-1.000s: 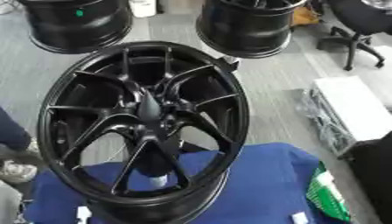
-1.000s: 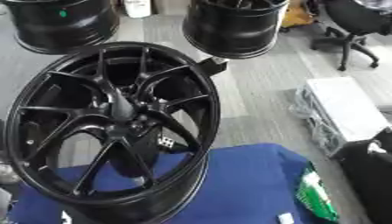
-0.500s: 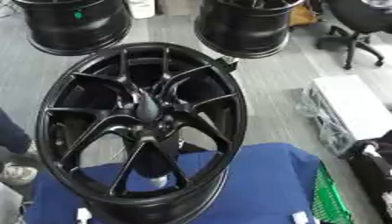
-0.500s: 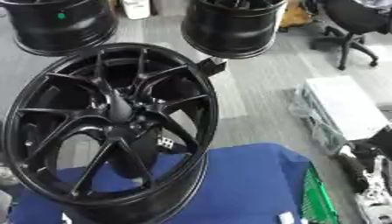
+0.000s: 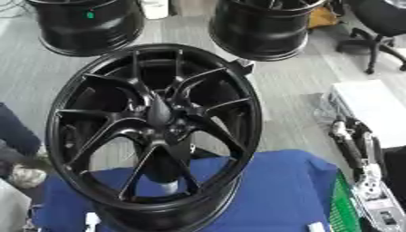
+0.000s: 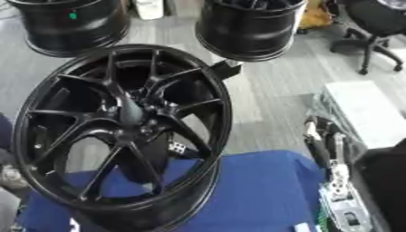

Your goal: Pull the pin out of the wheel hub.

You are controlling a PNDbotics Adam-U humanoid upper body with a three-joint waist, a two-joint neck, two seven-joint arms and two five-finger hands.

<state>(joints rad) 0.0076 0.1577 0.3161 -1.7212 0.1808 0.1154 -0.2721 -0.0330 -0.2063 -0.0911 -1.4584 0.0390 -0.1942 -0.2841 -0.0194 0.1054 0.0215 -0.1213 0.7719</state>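
Note:
A black multi-spoke wheel (image 5: 155, 131) lies face up over a blue cloth (image 5: 277, 195). A dark stub, apparently the pin (image 5: 158, 113), sticks out of the hub centre upward; it is hard to tell apart from the black hub. My right hand (image 6: 326, 147) comes in at the right edge with its fingers straight and pointing forward. It is open, holds nothing, and stays well to the right of the wheel rim without touching it. My left hand does not show in either view.
Two more black wheels (image 5: 87, 25) (image 5: 262, 27) stand on the grey floor behind. An office chair (image 5: 380, 27) is at the back right, and a white box (image 5: 369, 106) lies to the right. A green object (image 5: 342, 213) lies by the cloth's right edge.
My right hand has come into view at the right edge, fingers now pointing forward beside the blue cloth. The wheel has not moved.

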